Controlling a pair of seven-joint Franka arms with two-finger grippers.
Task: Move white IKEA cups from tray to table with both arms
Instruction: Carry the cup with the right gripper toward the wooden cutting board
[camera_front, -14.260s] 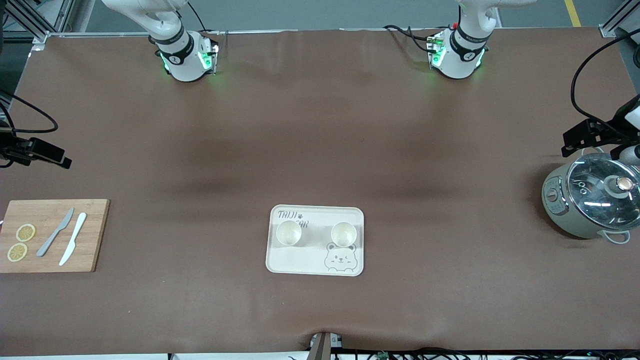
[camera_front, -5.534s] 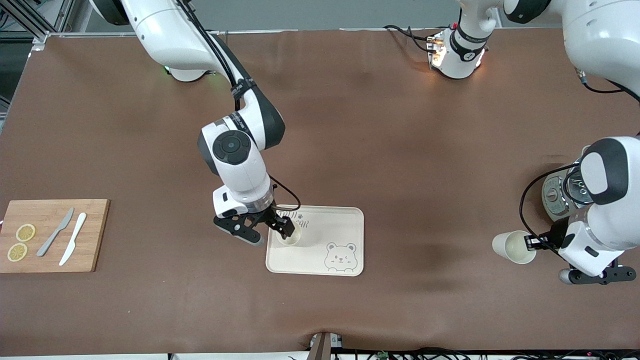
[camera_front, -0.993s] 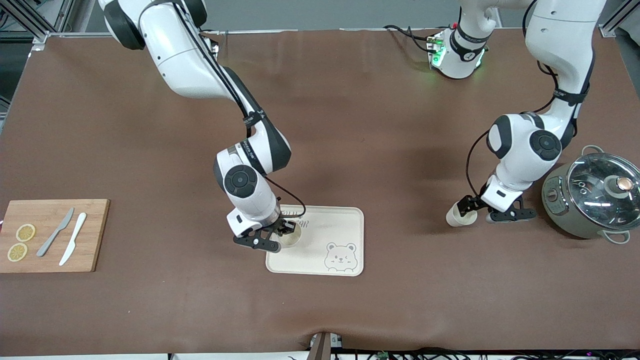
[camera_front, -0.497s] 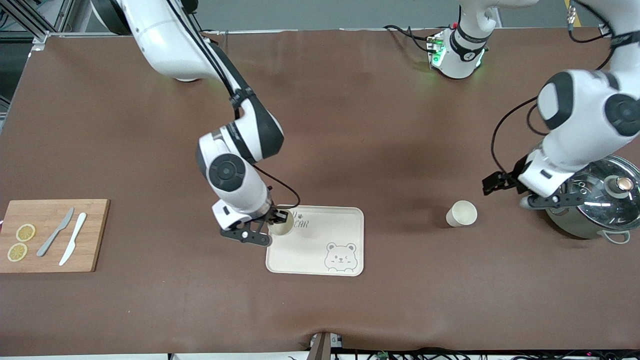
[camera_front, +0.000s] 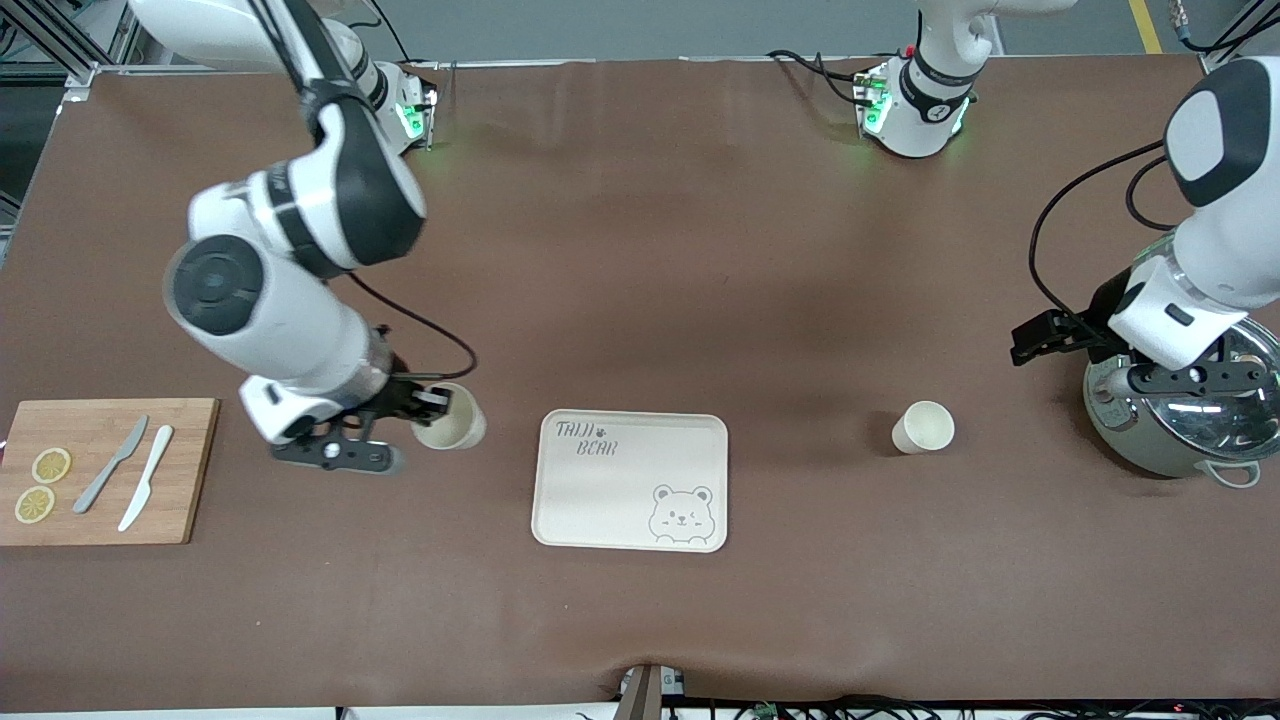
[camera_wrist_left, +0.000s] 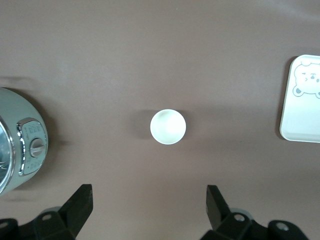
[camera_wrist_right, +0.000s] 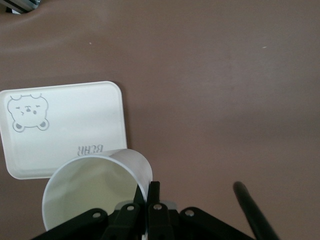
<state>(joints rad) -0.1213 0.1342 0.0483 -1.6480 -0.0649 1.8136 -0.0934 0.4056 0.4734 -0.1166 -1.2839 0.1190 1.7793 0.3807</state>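
Cups are split between the two arms: one white IKEA cup (camera_front: 923, 427) stands upright on the brown table (camera_front: 700, 250), between the tray (camera_front: 630, 481) and the electric pot (camera_front: 1185, 400), and the other white cup (camera_front: 452, 418) hangs pinched by its rim in the right gripper (camera_front: 415, 412), over bare table between the tray and the wooden cutting board (camera_front: 105, 470). The right wrist view shows that gripper's fingers clamped on the cup wall, the cup tilted. The bear tray is empty. The left gripper (camera_front: 1075, 350), jaws spread wide and holding nothing, hangs over the table beside the pot.

Risk lies in the rim pinch: a thin wall held at one point could swing or slip, and releasing while tilted would likely tip the cup onto its side.
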